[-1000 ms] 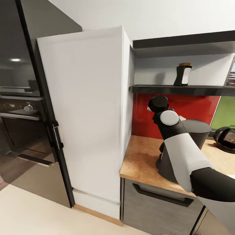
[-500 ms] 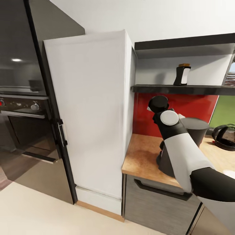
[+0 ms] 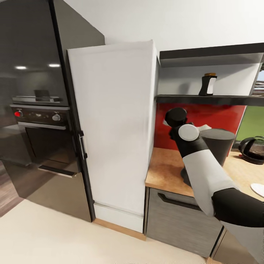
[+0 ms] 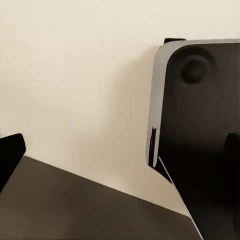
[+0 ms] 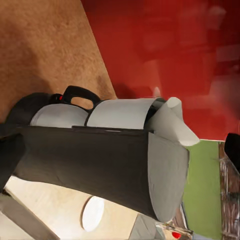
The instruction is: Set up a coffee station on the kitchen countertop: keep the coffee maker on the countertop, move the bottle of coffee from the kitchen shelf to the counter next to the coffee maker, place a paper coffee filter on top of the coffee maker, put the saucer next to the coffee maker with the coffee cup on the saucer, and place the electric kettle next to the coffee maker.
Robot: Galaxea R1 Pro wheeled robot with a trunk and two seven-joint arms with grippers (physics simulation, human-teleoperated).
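My right fingers (image 5: 231, 145) are spread wide, empty, with the coffee maker (image 5: 100, 160) beyond their tips. Left, I cannot tell. Closing now would meet only air.

The right arm (image 3: 205, 172) hides the coffee maker (image 3: 218, 145) base; the kettle (image 3: 253, 149) and saucer (image 3: 258, 189) are cut by the head view's right edge.

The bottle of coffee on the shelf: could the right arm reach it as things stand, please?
Probably yes: the bottle of coffee stands alone at the open shelf front, above the raised right arm; nothing visibly blocks the way up.
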